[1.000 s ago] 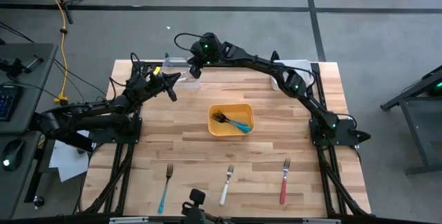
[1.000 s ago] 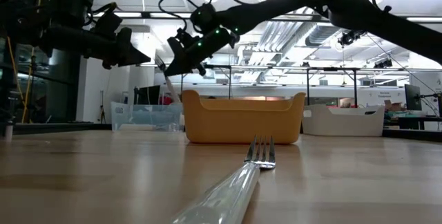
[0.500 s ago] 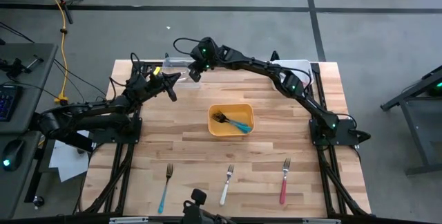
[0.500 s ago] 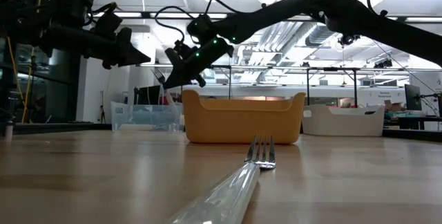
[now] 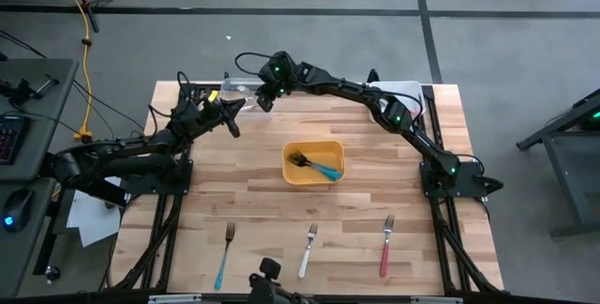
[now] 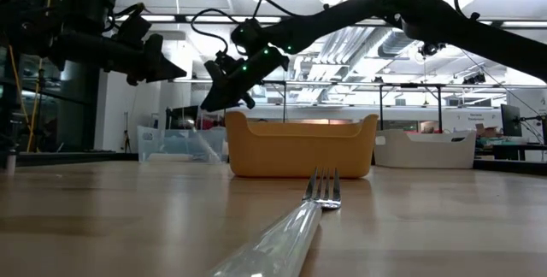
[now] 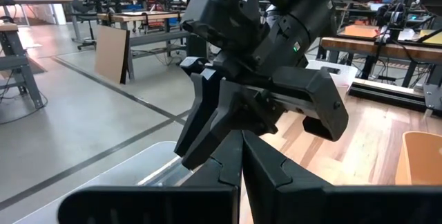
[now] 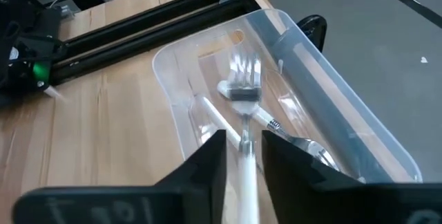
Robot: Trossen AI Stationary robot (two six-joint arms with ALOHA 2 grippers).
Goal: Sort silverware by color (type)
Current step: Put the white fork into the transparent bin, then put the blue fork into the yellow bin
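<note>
Along the near edge of the wooden table (image 5: 234, 191), three forks are laid out well apart, tines pointing to the far side: a blue-handled fork (image 5: 225, 255), a white-handled fork (image 5: 307, 251) and a red-handled fork (image 5: 385, 246). At the middle of the table a yellow bin (image 5: 292, 174) is set, and a blue-handled fork (image 5: 326, 170) with a darker one beside it is seen inside.

Beyond it, toward the far left, the left gripper (image 5: 232, 124) is held above the table with its fingers pressed together and nothing between them. Just past it, the right gripper (image 8: 243, 137) is poised over a clear plastic bin (image 8: 331, 86) at the far edge. Its fingers are parted narrowly, and the pale handle of a fork (image 8: 243, 89) is seen in the gap, tines over the bin's floor; whether the handle is touched cannot be told. A silver spoon (image 8: 297, 142) lies in the same bin. A white bin (image 5: 405, 88) stands at the far right.
</note>
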